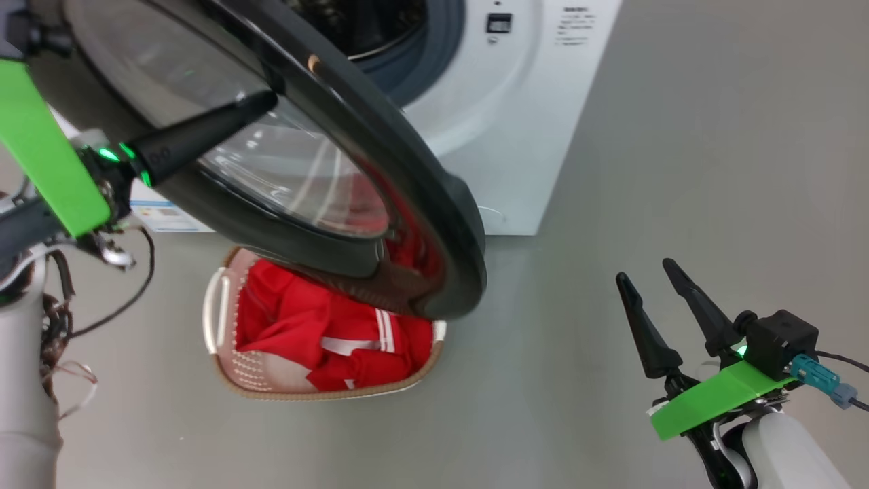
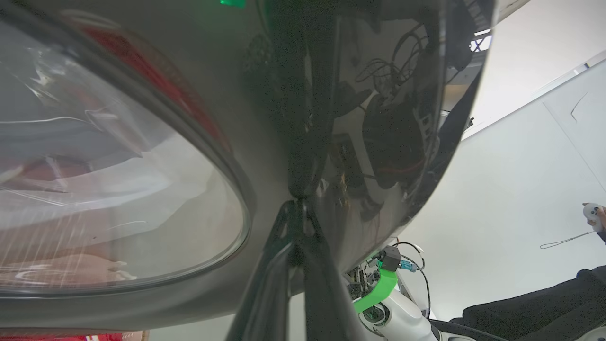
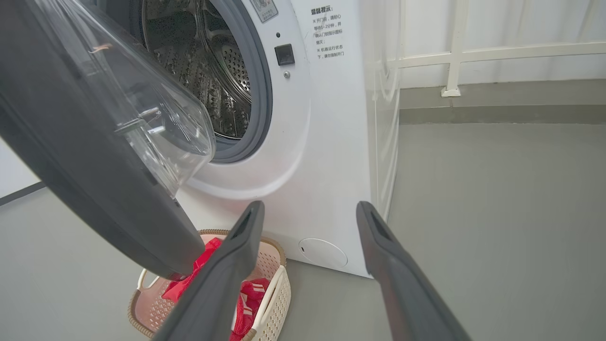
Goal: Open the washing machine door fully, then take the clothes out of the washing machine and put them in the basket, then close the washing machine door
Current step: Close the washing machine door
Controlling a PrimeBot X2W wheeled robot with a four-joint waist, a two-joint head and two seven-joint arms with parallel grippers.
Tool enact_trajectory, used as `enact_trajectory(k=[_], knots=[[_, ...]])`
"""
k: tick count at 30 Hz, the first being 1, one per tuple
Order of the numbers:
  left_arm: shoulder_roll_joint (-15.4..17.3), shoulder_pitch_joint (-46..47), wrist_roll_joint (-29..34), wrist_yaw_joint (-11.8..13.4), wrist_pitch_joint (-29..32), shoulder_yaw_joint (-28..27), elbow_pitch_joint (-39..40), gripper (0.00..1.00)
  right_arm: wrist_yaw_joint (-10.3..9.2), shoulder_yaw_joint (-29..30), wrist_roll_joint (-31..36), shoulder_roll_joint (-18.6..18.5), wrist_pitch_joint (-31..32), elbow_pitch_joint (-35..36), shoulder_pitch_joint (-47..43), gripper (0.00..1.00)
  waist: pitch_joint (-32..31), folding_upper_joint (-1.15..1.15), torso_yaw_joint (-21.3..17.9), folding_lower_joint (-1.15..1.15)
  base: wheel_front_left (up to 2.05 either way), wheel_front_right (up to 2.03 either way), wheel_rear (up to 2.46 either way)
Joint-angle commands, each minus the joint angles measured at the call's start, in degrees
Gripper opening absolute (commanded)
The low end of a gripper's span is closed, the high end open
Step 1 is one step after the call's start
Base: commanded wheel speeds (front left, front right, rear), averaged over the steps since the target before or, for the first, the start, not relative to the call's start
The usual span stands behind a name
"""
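— Left gripper (image 1: 270, 103): fingers pressed together, tips set against the washing machine door (image 1: 421, 170), on its dark rim beside the glass. And the other?
— Right gripper (image 1: 645, 272) hangs spread and empty over the bare grey floor (image 1: 679, 136), well apart from the washing machine (image 1: 529, 122).
— What of the room?
— Smooth grey floor throughout. In the right wrist view a white wall (image 3: 521, 23) with a white rail (image 3: 454, 52) runs behind the machine.
— What's hidden?
— The door stands angled out, cut off by the head view's top and left edges. It covers the far end of the basket (image 1: 261, 370), which stands on the floor just before the machine's foot. The clothes (image 1: 305, 319) lie heaped inside it, red with white stripes. From the head, the drum (image 1: 360, 27) is too dark to read.
— Anything else about?
— Loose cables (image 1: 129, 285) at the head view's left edge. At the left wrist view's right edge, a person's hand (image 2: 597, 215) holds something pale, too small to make out.
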State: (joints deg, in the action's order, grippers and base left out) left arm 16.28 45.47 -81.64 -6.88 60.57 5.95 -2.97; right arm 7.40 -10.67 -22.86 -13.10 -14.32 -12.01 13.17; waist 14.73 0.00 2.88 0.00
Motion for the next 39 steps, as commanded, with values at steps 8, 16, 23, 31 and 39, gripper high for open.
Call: enact_trajectory(k=[8,16,23,31,39], knots=[[3.89,6.42,2.08,-0.6,-6.68,-1.91,-3.92,0.0,0.09,-0.88,0.92,1.24,-0.68,1.91,1.9,1.0,2.41,0.0,-5.72,0.0,0.0,0.0,0.0],[5.69,10.51,4.05,-0.6,-13.58,-1.05,-9.86,0.0,0.09,-0.84,0.88,1.97,-0.68,1.91,2.28,1.0,3.02,0.0,-8.25,0.0,0.0,0.0,0.0],[6.89,12.38,4.37,-0.6,-18.17,-0.08,-13.76,0.0,0.09,-0.76,0.97,2.39,-0.68,1.92,2.36,1.0,3.04,0.0,-9.07,0.0,0.0,0.0,0.0],[8.33,10.07,2.37,-0.6,-20.56,2.7,-13.99,0.0,0.09,-0.42,1.13,2.29,-0.68,1.69,1.71,1.0,1.82,0.0,-8.3,0.0,0.0,0.0,0.0],[10.46,1.11,1.04,-0.6,-24.67,4.77,-11.39,0.08,0.09,-0.5,1.1,1.49,-0.68,1.41,0.85,1.0,-0.27,0.0,-6.06,0.0,0.0,0.0,0.0]])
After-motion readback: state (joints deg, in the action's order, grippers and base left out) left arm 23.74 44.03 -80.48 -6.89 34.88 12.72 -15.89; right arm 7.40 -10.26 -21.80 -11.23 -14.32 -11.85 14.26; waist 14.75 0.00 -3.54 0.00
